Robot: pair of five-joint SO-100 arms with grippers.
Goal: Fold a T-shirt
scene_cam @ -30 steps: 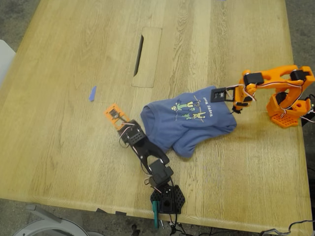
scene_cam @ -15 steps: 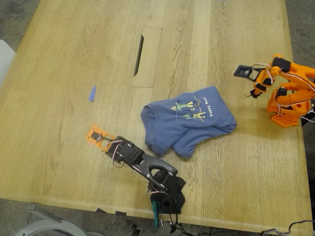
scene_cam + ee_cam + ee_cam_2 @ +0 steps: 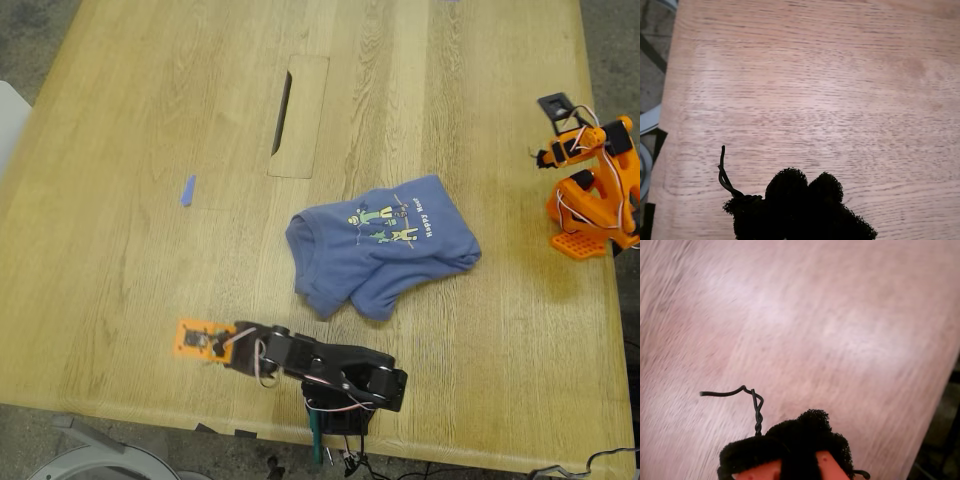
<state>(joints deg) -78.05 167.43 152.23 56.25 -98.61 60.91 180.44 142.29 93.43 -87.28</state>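
T-shirt (image 3: 383, 244) mid-table (image 3: 150, 120), arms apart

Table (image 3: 150, 150): pale wood, straight open grain, matt with a faint sheen; in both wrist views the grain reads as fine dark streaks. T-shirt (image 3: 380, 250): soft slate-blue cloth, matt, rumpled, with a small flat print on it. My first gripper (image 3: 805, 197) and my second gripper (image 3: 800, 437): tips wrapped in black fuzzy, spongy padding, dull; thin twisted black wire beside each. Orange arm (image 3: 595, 190): hard plastic, slightly glossy. Black arm (image 3: 320, 365): dark plastic, smooth.
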